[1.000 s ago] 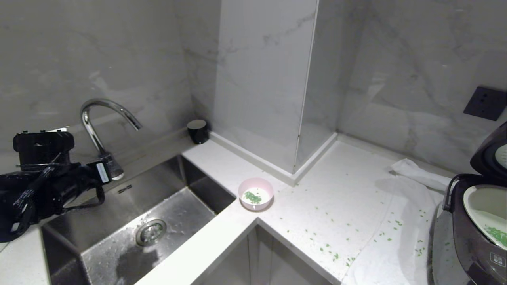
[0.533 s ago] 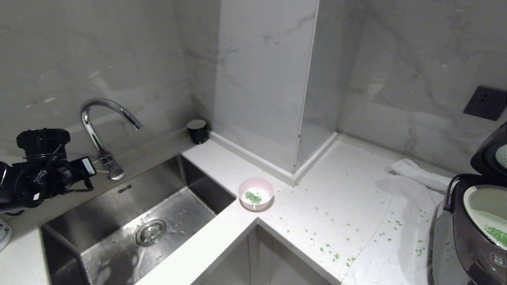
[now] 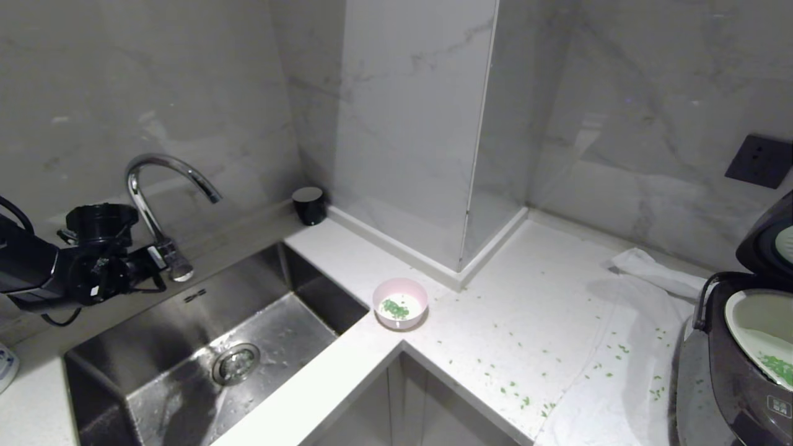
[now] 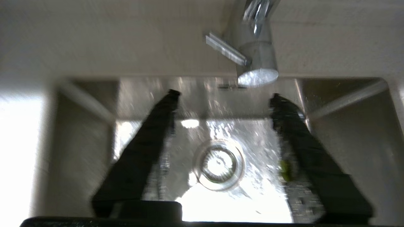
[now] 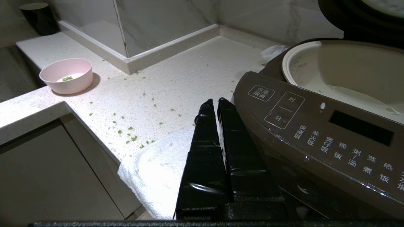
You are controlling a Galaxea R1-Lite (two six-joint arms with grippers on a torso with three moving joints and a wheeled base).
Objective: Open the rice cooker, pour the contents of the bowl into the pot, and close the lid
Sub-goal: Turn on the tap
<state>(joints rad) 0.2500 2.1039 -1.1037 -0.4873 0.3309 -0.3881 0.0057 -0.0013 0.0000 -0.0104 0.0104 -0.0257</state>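
The pink bowl (image 3: 400, 303) (image 5: 67, 75) stands on the counter corner by the sink, with a few green bits (image 3: 394, 308) inside. The rice cooker (image 3: 743, 378) (image 5: 315, 126) sits at the far right. Its lid (image 3: 765, 238) is raised and its pale pot (image 3: 759, 325) (image 5: 344, 69) holds some green bits (image 3: 779, 367). My left gripper (image 3: 148, 266) (image 4: 225, 94) hangs open and empty over the sink, far left of the bowl. A green scrap clings to one of its fingers (image 4: 284, 167). My right gripper (image 5: 214, 101) is shut, parked against the cooker's front.
The steel sink (image 3: 310, 285) with its drain (image 4: 219, 164) lies below the left gripper, close to the tap (image 3: 161, 179) (image 4: 257, 60). A black cup (image 3: 308, 204) stands in the corner. A white towel (image 3: 626, 347) lies under the cooker. Green bits (image 3: 514, 387) litter the counter.
My left arm has pulled back to the left and then stretched level toward the tap base over the sink. The bowl, the cooker and my right arm have stayed put.
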